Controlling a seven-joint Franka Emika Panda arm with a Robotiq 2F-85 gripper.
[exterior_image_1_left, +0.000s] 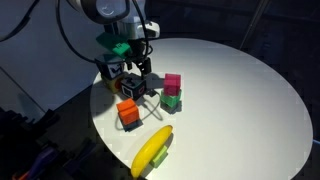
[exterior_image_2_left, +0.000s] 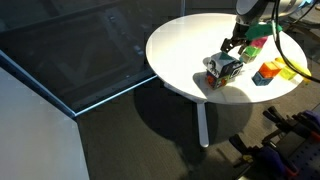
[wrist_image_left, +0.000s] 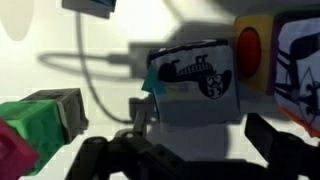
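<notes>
In an exterior view, the gripper is hanging with its fingers spread wide, close above the printed box on the round white table. An orange block is sitting just camera-side of the fingers, a magenta block is resting on a green block off to one side of them, and a banana is lying nearer the camera than the orange block. In an exterior view, the gripper is hovering over the printed box, with the orange block lying clear of the fingers. In the wrist view, the two fingers are framing the lower edge, wide apart and pinching nothing. The printed box is sitting ahead of the gap between them, roughly centred, and the green block is standing outside one finger. Judging from this, closing well on the box is calling for keeping the gap centred, squaring the fingers to its flat sides, and descending straight, so no fingertip is clipping its top edge or nudging the neighbouring blocks.
</notes>
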